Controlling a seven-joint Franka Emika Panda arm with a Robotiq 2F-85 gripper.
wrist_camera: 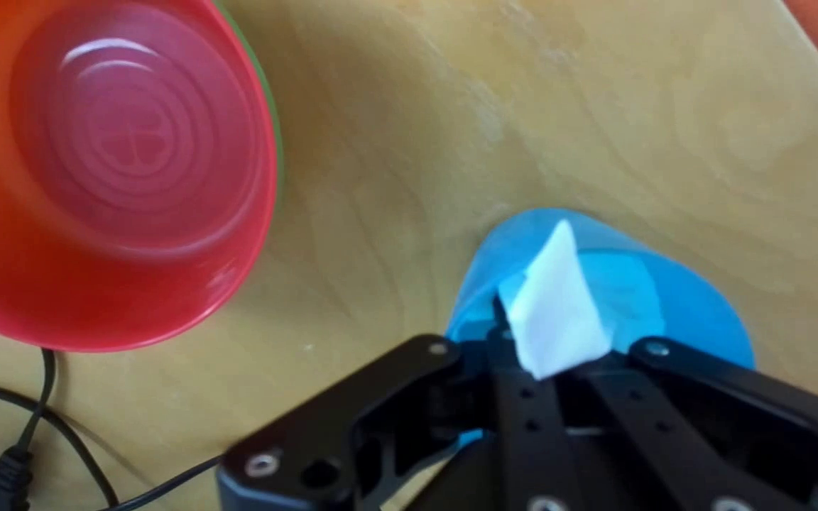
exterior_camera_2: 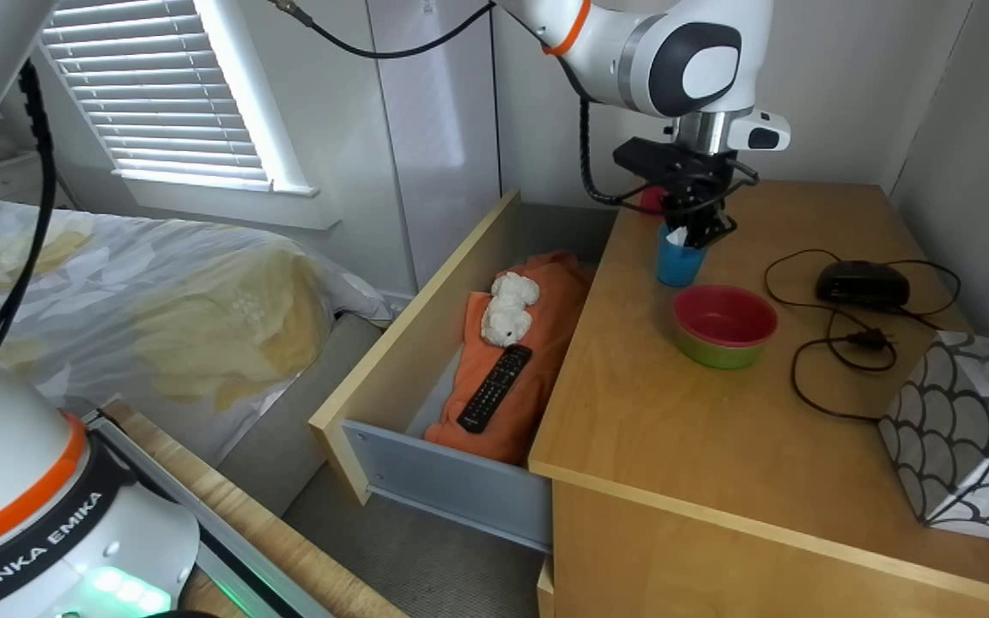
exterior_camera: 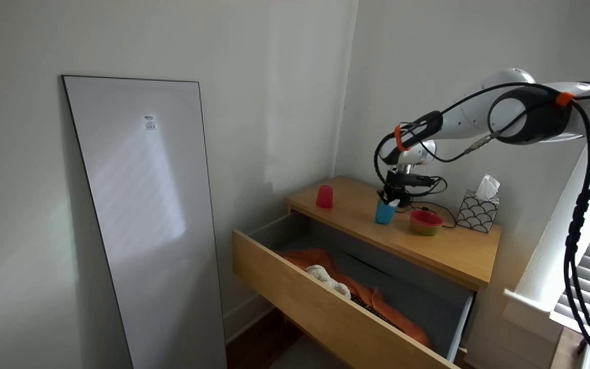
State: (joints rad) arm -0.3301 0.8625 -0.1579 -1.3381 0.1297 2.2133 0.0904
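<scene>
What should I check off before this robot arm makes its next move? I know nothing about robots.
1. Gripper closed on the white tissue: ok, the tissue appears pinched.
2. Blue cup upright: ok, it stands on the dresser top.
3. Gripper free of the cup's inner wall: cannot tell, contact is hidden.
4. Red bowl apart from the cup: ok, a gap shows.
5. Drawer closed: not ok, it is pulled open.

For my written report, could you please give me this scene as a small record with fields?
gripper: shut on a white tissue
grip at: mouth of blue cup
beside cup, apart: red-and-green bowl
drawer: open; holds orange cloth, remote, white fluffy thing
also on dresser: red cup, tissue box
</scene>
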